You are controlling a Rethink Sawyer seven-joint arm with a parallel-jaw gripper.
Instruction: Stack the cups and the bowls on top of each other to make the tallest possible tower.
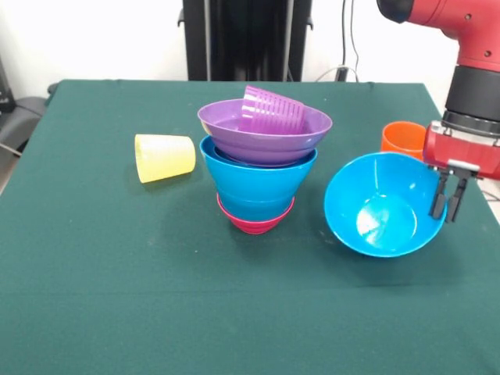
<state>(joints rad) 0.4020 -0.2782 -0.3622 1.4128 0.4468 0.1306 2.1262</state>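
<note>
Blue bowl tilts, rim pinched by the fingers, beside the tower.

Dark green cloth-covered table fills most of the shot. Behind it there's a plain white wall, and a black stand up against the table's far edge. Some cables hang down to the right of it.

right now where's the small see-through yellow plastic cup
In the front view, the translucent yellow plastic cup lies on its side on the green table, left of the stacked bowl tower and apart from it.
</note>
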